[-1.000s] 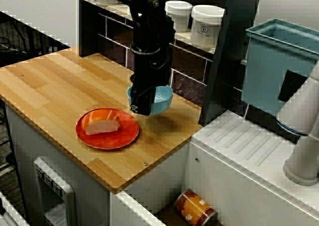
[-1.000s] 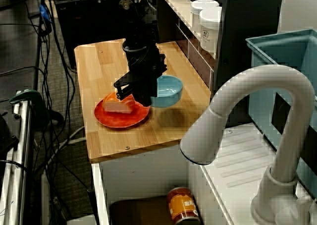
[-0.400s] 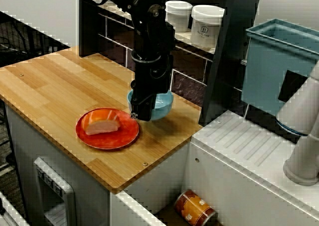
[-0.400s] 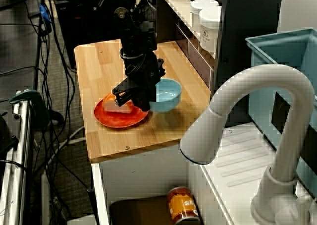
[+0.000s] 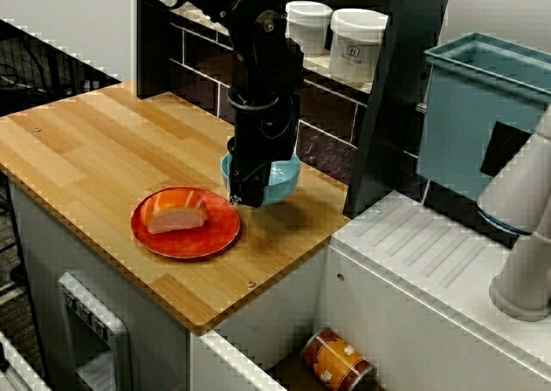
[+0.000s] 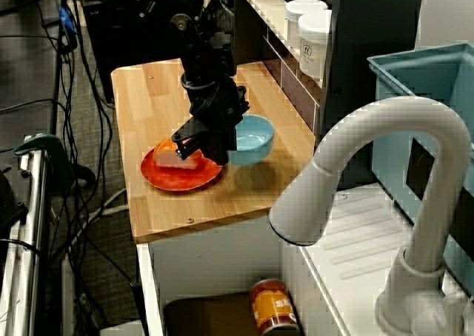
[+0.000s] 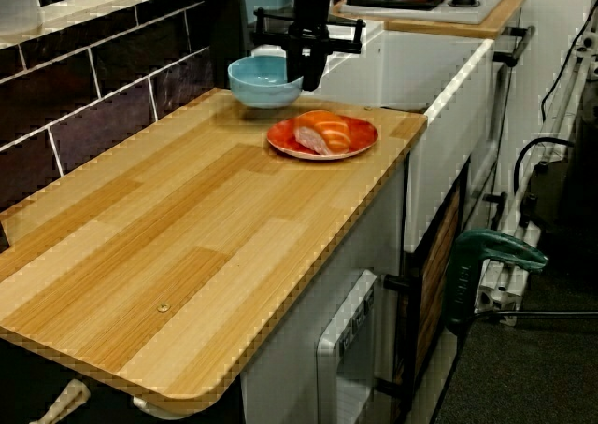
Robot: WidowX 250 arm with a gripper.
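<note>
Wood counter [image 5: 103, 141] along a tiled back wall, sink off to one side. My gripper [image 5: 244, 197] is down on the plate-side rim of the blue bowl [image 5: 282, 174], with the fingers pinched on it as far as I can tell, so I'd call this the lowering stage. It hangs near the back, just beside the red plate [image 5: 185, 236] with its slice of food [image 5: 176, 217]. Any move from here needs it kept level and clear of that plate. The sink-side views hide the rim grip behind my arm — the view along the counter shows it better, base just above the wood.
</note>
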